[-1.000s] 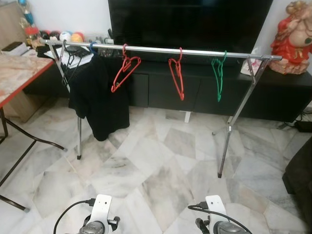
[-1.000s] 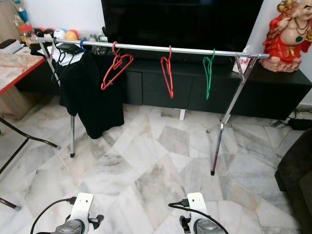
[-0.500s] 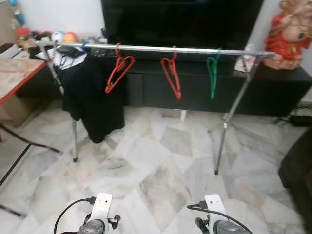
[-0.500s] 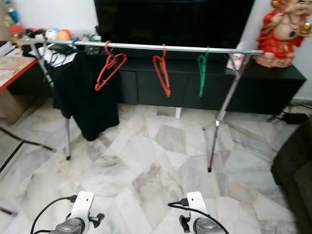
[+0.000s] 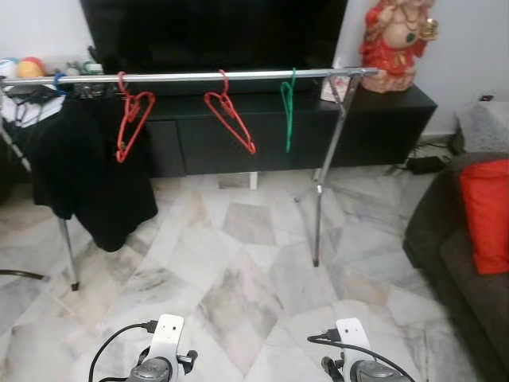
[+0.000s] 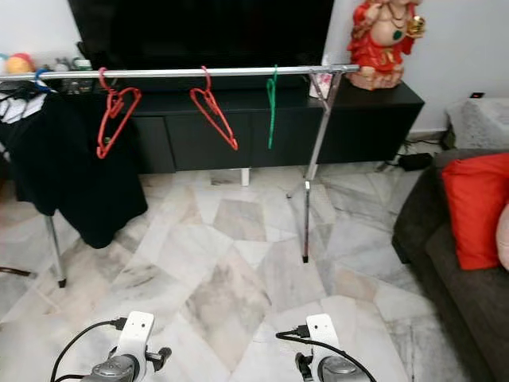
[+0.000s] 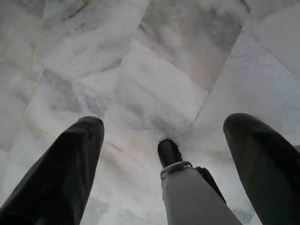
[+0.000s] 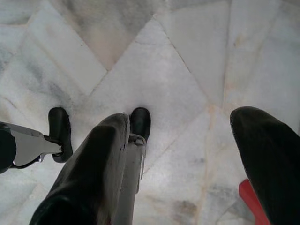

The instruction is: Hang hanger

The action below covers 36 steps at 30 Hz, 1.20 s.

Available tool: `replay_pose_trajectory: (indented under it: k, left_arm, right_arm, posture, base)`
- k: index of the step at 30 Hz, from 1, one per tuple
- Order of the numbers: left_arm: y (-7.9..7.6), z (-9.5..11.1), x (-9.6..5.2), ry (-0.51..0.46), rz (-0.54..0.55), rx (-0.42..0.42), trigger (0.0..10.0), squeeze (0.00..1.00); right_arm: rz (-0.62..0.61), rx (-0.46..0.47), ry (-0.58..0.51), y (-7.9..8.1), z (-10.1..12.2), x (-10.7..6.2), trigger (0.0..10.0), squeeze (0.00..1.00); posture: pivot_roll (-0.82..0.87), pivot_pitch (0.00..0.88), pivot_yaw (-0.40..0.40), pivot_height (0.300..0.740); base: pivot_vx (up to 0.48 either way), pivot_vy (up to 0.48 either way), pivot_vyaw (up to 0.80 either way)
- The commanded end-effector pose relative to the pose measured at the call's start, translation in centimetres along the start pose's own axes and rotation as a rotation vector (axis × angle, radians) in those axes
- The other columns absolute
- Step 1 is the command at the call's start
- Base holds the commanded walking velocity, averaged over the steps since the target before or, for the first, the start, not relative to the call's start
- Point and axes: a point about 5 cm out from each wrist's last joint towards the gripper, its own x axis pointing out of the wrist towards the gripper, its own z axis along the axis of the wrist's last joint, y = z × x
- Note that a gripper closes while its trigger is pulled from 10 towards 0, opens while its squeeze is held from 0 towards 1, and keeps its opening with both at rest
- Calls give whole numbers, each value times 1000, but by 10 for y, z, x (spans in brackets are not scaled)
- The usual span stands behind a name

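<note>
Silver rail [image 5: 191, 77] across the upper part of the head view, standing on marble floor [image 5: 238, 270] in front of black TV cabinet [image 5: 374, 119]. Three hangers hooked over the rail: red hanger [image 5: 131, 119] toward the left, tilted; second red hanger [image 5: 231, 119] near the middle, also tilted; green hanger [image 5: 288, 111] to the right of it, hanging edge-on, close to the rail's right-hand leg [image 5: 326, 167]. Black garment [image 5: 79, 175] draped at the rail's left end, just beside the first red hanger. Red figurine [image 5: 394, 40] up on the cabinet's right end, dark sofa with red cushion [image 5: 485, 215] at the far right edge.

Both arms hanging low at the bottom of the head view, well apart from the rail. Left tool [image 7: 164, 140] pointing down at bare marble, fingers [image 7: 65, 173] spread wide, nothing between them. Right tool [image 8: 187, 154] likewise aimed at the floor, fingers [image 8: 89, 178] wide apart and holding nothing, with a sliver of something red at the corner of its wrist view, too little to identify
</note>
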Motion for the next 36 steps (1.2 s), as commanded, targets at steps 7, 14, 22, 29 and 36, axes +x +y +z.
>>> replay_pose_trajectory:
  k: [7,14,22,29,36]
  left_arm:
    - [1,-3,0,10,-12,50,10000,0]
    - [2,-3,-1,7,-14,55,10000,0]
    - [3,-4,-1,10,-12,50,10000,0]
    - [4,-4,-1,10,-12,50,10000,0]
    - [14,-5,-2,1,8,31,10000,0]
  right_arm:
    - [4,-4,4,2,0,0,10000,0]
    - [6,-5,5,3,0,0,10000,0]
    - [8,-5,6,4,0,1,10000,0]
    - [9,-3,7,5,0,1,10000,0]
    - [20,-7,6,13,1,2,10000,0]
  posture:
    - [12,0,-28,740]
    - [12,0,-26,740]
    - [11,0,-24,740]
    - [14,0,-26,740]
    - [14,0,-33,740]
  base:
    - [0,-81,-742]
    - [0,0,-742]
    - [0,-187,-739]
    - [0,0,-744]
    - [0,0,-742]
